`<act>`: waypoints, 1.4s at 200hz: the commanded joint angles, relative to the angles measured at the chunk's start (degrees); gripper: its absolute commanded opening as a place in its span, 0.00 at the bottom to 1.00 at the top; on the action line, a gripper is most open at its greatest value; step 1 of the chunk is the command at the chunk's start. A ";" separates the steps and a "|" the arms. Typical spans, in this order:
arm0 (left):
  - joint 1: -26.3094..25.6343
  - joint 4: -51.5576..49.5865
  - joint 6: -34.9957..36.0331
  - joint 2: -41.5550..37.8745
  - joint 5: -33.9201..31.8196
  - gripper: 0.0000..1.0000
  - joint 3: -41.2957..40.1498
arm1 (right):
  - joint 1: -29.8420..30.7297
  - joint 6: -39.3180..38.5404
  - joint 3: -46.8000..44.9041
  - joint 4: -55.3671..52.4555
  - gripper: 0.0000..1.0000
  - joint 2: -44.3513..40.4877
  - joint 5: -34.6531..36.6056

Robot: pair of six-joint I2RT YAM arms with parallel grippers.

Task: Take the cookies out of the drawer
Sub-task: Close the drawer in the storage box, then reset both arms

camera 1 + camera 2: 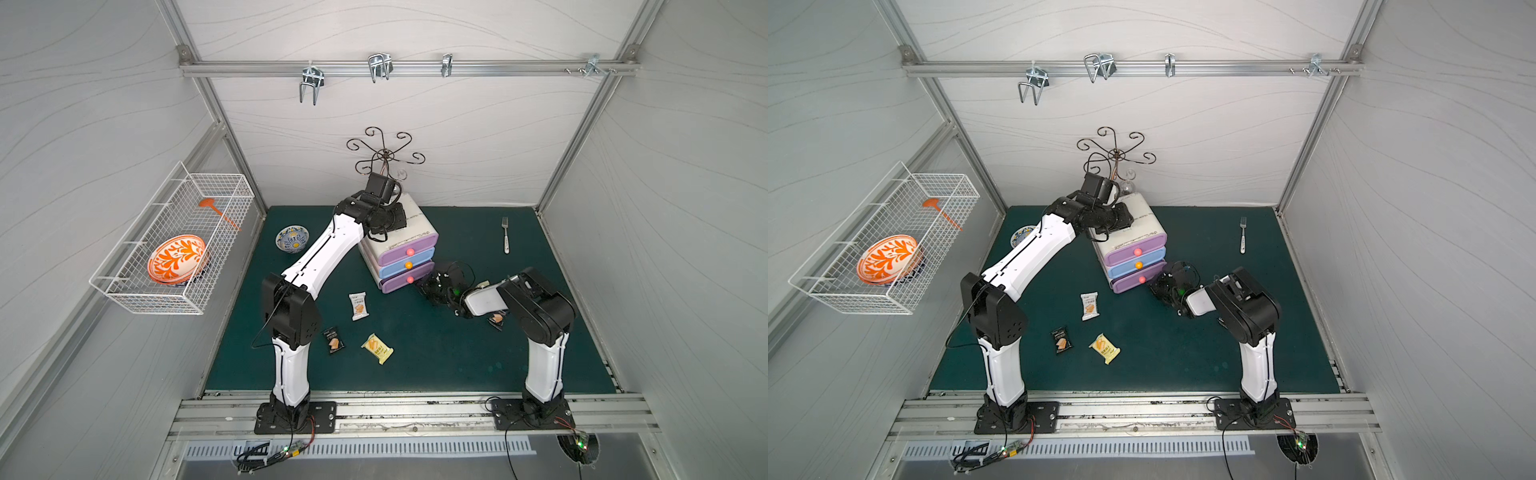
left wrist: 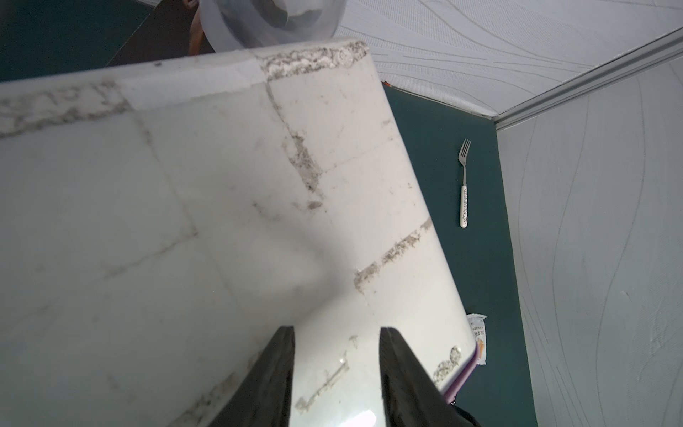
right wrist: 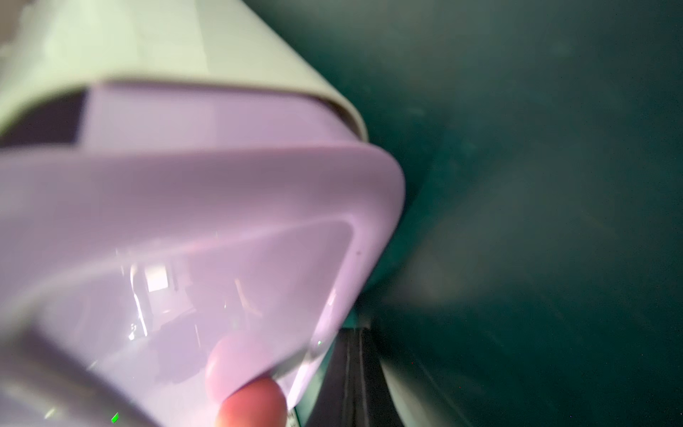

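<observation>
Cookies (image 1: 1105,348) already lie out on the worktop (image 1: 436,365) in front of the drawer cabinet (image 1: 420,227). A white packet (image 1: 358,306) is nearest its front, with a black packet (image 1: 333,340) and a yellow packet (image 1: 377,349) farther out. A second black packet (image 1: 496,321) is half hidden under the right arm. The left wrist view shows another white packet (image 2: 478,338) just beside the cabinet's side wall. Whether any are inside cannot be seen.

The step in hand looks like work on the bottom drawer (image 1: 397,286), which stands slightly out of the cabinet. The right claw (image 1: 424,284) is closed tight at the right edge of the drawer's front, and the blurred wrist view shows the pink knob outside its fingers. The left claw (image 2: 337,329) is partly open and holds nothing, its fingers set on the cabinet top, likely to brace it.

Next, a straight pull along the drawer's slide seems called for, with the cabinet pinned against sliding. All visible packets lie apart from both claws; the white one beside the cabinet is nearest the right claw.
</observation>
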 commanded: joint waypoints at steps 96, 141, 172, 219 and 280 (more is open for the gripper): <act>0.77 -0.89 -0.15 -5.31 5.67 0.68 -3.69 | 0.39 -6.24 -5.20 -14.24 0.19 -16.01 -5.40; 0.75 1.95 -7.15 -18.96 8.78 0.90 -7.11 | -2.11 -21.86 -6.54 -45.72 0.55 -40.88 -5.01; 0.74 1.22 -8.59 -33.11 3.10 1.00 -14.74 | -9.11 -31.44 -4.48 -60.45 0.76 -56.79 1.66; 0.76 -3.66 -9.11 -58.86 -19.95 1.00 -38.42 | -14.22 -54.89 -0.43 -61.71 0.88 -61.93 15.99; 3.32 5.19 0.85 -64.77 -56.20 1.00 -63.08 | -15.30 -72.24 -7.50 -45.68 0.99 -55.79 32.12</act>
